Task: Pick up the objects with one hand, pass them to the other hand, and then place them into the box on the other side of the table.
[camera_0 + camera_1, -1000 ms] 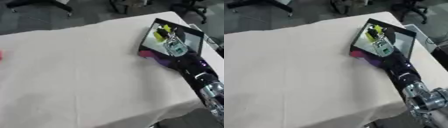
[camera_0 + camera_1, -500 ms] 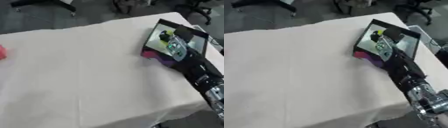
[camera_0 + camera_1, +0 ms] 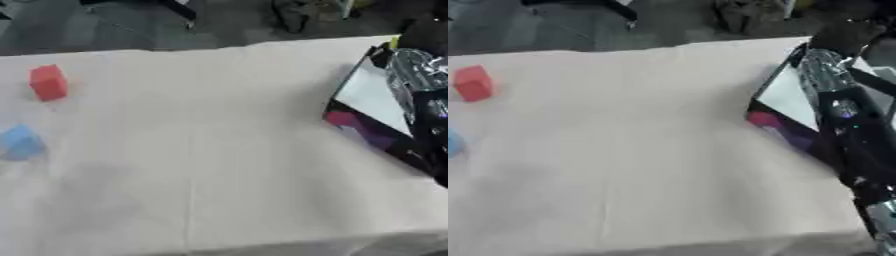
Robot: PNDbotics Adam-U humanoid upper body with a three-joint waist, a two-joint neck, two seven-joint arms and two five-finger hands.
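Table: covered in a cream cloth (image 3: 219, 150), faint fold lines running across and down it; dark floor and chair bases beyond the far edge.
Box: black-walled box (image 3: 773, 90) with a pale inside, at the table's right edge near the far right corner; it sits askew to the table edge. Its outer wall on the near side shows pink and purple print.
Right arm: black and silver, comes in from the lower right corner and stretches along the right edge over the box.
Right hand: the right hand (image 3: 822, 62) is over the box's far part, a blurred silvery shape. Fingers: cannot tell whether spread or curled, nor whether anything is held.
Left hand: shows in neither view.
Red block: a red block (image 3: 48, 82) stands on the cloth near the table's left edge, toward the far left corner, well apart from the box.
Blue object: a light blue object (image 3: 21, 142) lies at the left edge, nearer than the red block and just beside it; cut by the frame in the right eye view. Shape is soft and blurred, roughly blocky.
Contents of box: too blurred to make out under the arm.
Middle of table: bare cloth between the blocks and the box.
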